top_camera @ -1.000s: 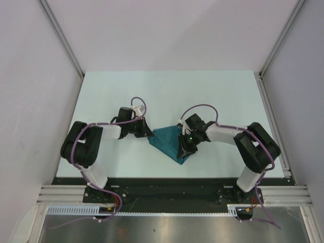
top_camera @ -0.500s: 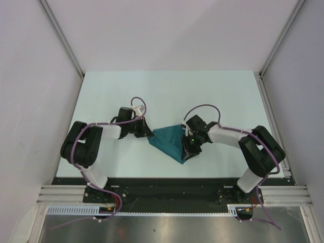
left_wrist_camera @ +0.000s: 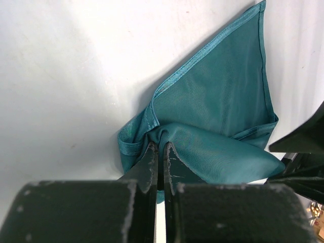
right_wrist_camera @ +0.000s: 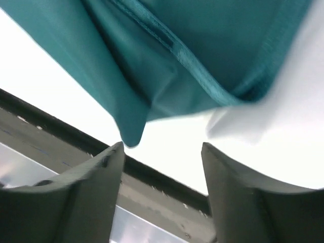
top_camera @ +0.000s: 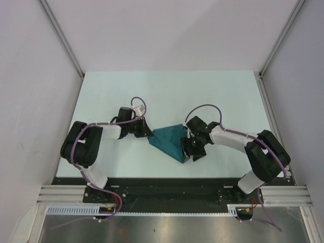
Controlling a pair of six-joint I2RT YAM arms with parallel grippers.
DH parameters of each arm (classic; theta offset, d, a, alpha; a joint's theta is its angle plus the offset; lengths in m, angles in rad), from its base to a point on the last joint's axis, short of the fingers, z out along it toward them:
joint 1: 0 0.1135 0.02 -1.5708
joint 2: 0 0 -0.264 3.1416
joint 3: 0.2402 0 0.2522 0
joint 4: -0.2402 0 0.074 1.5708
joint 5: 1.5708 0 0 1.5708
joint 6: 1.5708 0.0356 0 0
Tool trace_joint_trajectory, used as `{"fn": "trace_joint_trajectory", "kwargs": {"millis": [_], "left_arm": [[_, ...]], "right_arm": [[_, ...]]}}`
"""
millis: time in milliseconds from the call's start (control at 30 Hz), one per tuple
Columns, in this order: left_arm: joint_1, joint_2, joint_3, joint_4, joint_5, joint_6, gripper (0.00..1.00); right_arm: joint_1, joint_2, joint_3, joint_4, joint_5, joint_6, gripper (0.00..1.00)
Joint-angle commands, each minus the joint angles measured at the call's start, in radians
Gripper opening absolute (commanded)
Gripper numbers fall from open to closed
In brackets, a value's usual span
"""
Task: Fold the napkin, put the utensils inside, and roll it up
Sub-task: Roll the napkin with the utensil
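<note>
The teal napkin (top_camera: 169, 140) lies folded into a rough triangle at the near middle of the table. My left gripper (top_camera: 148, 133) is shut on the napkin's left corner (left_wrist_camera: 144, 134), with cloth bunched at the fingertips. My right gripper (top_camera: 194, 150) is open at the napkin's right side; its jaws stand wide apart in the right wrist view, with the napkin's pointed corner (right_wrist_camera: 132, 132) hanging just beyond the left finger (right_wrist_camera: 96, 177), not held. The fork is not visible in any view.
The pale table (top_camera: 167, 91) is walled by white panels with metal rails at left (top_camera: 61, 38) and right (top_camera: 281, 38). A black base rail (top_camera: 167, 187) runs along the near edge, close below the napkin's tip.
My right gripper has moved right and toward the near edge, but is still over the napkin's right side. The left gripper has kept its hold and not moved.
</note>
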Motion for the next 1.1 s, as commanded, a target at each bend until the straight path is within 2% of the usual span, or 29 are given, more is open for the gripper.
{"fn": "trace_joint_trajectory", "kwargs": {"millis": [0, 67, 233, 400, 633, 1067], "left_arm": [[0.011, 0.010, 0.005, -0.044, -0.107, 0.053, 0.00], [0.013, 0.009, 0.005, -0.045, -0.105, 0.053, 0.00], [0.011, 0.007, 0.005, -0.043, -0.102, 0.049, 0.00], [0.011, 0.009, 0.006, -0.042, -0.098, 0.047, 0.00], [0.011, 0.020, 0.012, -0.042, -0.098, 0.047, 0.00], [0.013, 0.030, 0.019, -0.043, -0.098, 0.044, 0.00]], "right_arm": [[0.036, -0.097, 0.134, -0.150, 0.134, -0.022, 0.71], [0.096, -0.102, 0.214, -0.145, 0.171, -0.056, 0.74], [0.285, -0.039, 0.306, -0.017, 0.412, -0.221, 0.77], [0.343, 0.087, 0.330, 0.125, 0.528, -0.344, 0.78], [0.351, 0.165, 0.321, 0.254, 0.470, -0.438, 0.79], [0.302, 0.208, 0.246, 0.323, 0.344, -0.418, 0.73]]}}
